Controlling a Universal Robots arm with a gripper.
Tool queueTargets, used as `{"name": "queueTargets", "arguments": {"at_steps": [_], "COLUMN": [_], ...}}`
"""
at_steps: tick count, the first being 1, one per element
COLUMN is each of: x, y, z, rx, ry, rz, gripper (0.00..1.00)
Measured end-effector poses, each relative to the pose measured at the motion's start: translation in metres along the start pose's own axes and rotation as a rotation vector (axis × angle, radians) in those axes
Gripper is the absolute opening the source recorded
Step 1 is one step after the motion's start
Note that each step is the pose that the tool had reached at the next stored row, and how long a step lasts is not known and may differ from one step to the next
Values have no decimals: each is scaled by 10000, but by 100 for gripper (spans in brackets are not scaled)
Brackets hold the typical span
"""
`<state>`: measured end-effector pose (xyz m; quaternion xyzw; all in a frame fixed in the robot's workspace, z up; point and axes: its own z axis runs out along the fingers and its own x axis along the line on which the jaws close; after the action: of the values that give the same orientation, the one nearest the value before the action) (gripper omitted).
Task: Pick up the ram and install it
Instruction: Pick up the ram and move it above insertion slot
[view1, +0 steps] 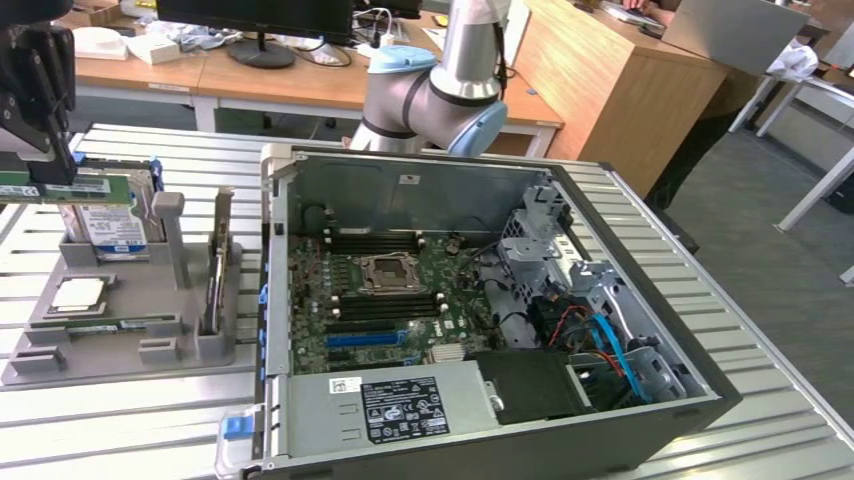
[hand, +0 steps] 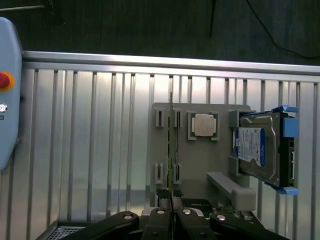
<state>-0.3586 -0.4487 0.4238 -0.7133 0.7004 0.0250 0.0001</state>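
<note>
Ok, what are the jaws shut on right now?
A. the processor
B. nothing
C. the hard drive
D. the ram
D: the green ram is pinched between the jaws above the tray, while the drive and processor sit in the tray.

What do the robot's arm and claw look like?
The arm is a shiny grey tube with fat round joints and light blue caps. The claw is black, made of flat bars joined by little silver bolts.
</note>
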Motion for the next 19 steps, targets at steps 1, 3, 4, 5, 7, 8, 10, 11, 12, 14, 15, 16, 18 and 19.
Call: {"name": "queueTargets", "arguments": {"at_steps": [1, 3, 4, 5, 7, 8, 10, 11, 12, 14, 15, 16, 18, 19], "x": [0, 0, 1, 1, 1, 1, 2, 2, 2, 2, 3, 3, 4, 4], "y": [0, -3, -10, -18, -37, -49, -78, -95, -110, -143, -160, -179, -223, -247], "z": [0, -1, -2, -2, -2, -2, -3, -4, -4, -5, -6, -7, -8, -9], "rx": [-1, -1, -2, -2, 0, 0, 0, -1, 0, 0, -1, -1, 0, 0], "ry": [0, 1, 2, 2, 0, 0, 0, 0, 1, 0, 0, 1, 0, 0], "rz": [-1, -1, -3, -2, 0, -1, -1, -1, 0, 0, 0, 0, 1, 0], "gripper": [11, 11, 11, 11, 11, 11, 11, 11, 11, 11, 11, 11, 11, 11]}}
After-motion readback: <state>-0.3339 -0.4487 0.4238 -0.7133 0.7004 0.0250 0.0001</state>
